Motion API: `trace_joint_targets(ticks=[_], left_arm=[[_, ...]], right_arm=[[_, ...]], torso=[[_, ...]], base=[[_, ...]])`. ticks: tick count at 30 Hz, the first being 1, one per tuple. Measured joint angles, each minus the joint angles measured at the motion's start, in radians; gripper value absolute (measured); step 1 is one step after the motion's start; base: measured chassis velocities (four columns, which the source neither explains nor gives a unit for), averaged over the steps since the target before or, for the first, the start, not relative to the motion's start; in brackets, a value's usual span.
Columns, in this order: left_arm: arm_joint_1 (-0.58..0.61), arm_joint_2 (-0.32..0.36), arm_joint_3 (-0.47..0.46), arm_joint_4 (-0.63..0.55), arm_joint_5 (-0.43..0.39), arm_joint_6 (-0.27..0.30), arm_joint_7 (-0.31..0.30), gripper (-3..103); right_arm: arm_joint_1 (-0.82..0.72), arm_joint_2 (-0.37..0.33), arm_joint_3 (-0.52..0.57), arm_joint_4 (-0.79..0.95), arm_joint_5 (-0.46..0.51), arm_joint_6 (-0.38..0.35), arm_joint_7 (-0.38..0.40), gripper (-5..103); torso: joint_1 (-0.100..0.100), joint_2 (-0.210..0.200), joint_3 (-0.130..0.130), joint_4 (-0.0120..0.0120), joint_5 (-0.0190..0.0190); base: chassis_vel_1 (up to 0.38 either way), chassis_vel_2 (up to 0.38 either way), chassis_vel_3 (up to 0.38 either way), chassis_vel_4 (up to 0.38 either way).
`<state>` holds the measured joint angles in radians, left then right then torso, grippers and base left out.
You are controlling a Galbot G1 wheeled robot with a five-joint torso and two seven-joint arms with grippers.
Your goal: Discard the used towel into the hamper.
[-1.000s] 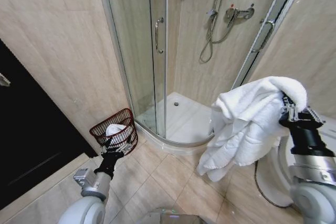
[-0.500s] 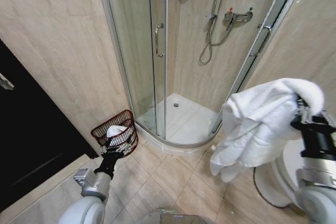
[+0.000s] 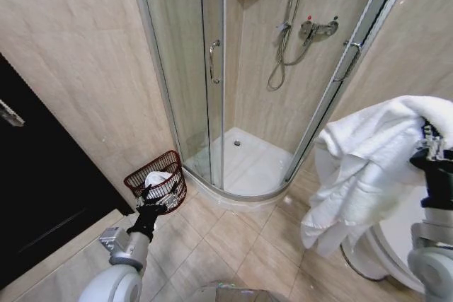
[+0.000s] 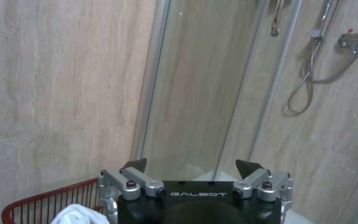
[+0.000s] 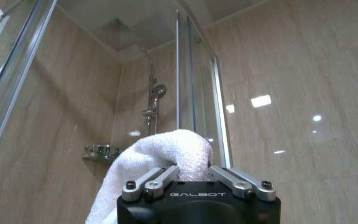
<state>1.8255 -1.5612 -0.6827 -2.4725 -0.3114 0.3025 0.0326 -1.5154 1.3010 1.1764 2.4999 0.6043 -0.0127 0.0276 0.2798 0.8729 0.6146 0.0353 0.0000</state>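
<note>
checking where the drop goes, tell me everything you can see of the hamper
The hamper is a small dark reddish-brown wire basket with an open weave and a rounded rim. It stands upright on the tiled floor against the beige wall, just beside the curved shower enclosure. Something white already lies inside it. The left gripper hovers near its front, jaws open, without visibly touching it.
</note>
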Motion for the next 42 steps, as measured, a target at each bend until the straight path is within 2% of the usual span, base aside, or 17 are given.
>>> trace_joint_targets(ticks=[28, 42], left_arm=[[0.0, 0.0, 0.0, 0.0, 0.0, 0.0, 0.0, 97], [0.0, 0.0, 0.0, 0.0, 0.0, 0.0, 0.0, 97]], right_arm=[[-0.007, 0.011, -0.062, 0.0, -0.045, 0.031, -0.011, 7], [-0.008, 0.013, -0.05, 0.0, -0.056, 0.039, -0.012, 7]], torso=[[0.059, 0.132, 0.073, 0.0, 0.0], [0.089, 0.199, 0.11, 0.0, 0.0]], base=[[0.0, 0.0, 0.0, 0.0], [0.0, 0.0, 0.0, 0.0]])
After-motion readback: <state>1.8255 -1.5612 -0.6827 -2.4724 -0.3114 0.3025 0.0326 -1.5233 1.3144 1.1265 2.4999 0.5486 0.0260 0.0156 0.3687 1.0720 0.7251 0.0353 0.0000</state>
